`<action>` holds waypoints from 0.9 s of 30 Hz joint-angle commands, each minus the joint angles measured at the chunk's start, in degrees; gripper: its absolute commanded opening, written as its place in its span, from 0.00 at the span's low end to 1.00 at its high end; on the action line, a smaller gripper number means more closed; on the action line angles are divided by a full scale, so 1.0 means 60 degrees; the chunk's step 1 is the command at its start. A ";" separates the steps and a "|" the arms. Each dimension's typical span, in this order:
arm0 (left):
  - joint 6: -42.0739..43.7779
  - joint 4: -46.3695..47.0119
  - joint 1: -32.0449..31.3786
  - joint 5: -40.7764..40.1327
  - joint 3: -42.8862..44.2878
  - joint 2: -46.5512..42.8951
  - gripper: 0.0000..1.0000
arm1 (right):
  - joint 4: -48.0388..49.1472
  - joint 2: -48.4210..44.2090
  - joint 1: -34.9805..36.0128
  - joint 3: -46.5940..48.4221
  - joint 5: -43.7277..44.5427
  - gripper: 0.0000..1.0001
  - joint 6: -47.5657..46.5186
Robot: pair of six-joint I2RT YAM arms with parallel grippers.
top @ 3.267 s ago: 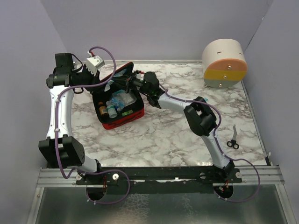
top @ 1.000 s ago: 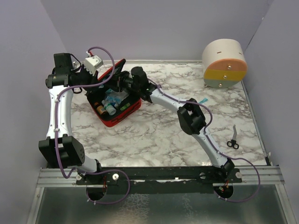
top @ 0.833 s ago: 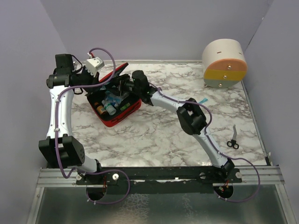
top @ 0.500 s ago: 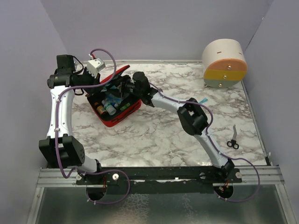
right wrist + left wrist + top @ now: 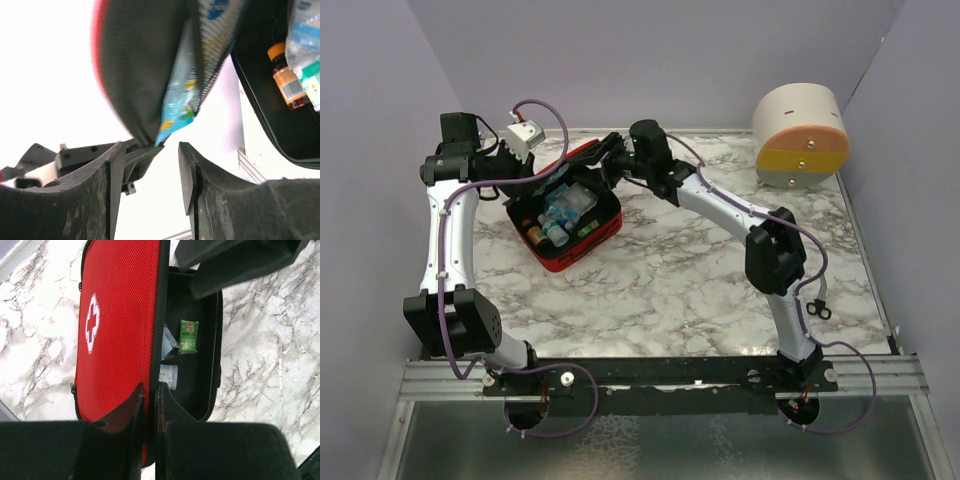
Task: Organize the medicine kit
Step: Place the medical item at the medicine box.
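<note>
Your medicine kit [image 5: 590,241] sits open at the far left of the marble table [image 5: 700,280]. It is red woven fabric, black inside, with its lid [image 5: 120,325] raised and a white cross [image 5: 91,322] on the outside. The left gripper [image 5: 150,392] is clamped on the lid's edge. The right gripper [image 5: 149,150] hangs beside the lid, jaws apart, holding nothing. The left wrist view lets you read a green Wind Oil box [image 5: 189,336]. The right wrist view shows a blue packet [image 5: 177,107] in the lid's mesh pocket.
</note>
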 commanded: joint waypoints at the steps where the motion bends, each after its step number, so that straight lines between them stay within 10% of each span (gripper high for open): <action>1: -0.0212 -0.0480 -0.0113 0.0578 0.0515 0.0194 0.00 | -0.0765 -0.0621 -0.0122 -0.0113 0.0055 0.46 -0.1337; 10: -0.0493 -0.0362 0.0003 0.0418 0.1199 0.0567 0.00 | -0.2332 0.0181 -0.0123 0.1715 -0.0254 0.24 -0.2821; 27: -0.0639 -0.0369 0.0004 0.0618 0.1609 0.0959 0.00 | -0.3230 0.1757 0.0029 0.4304 -0.0199 0.32 -0.3283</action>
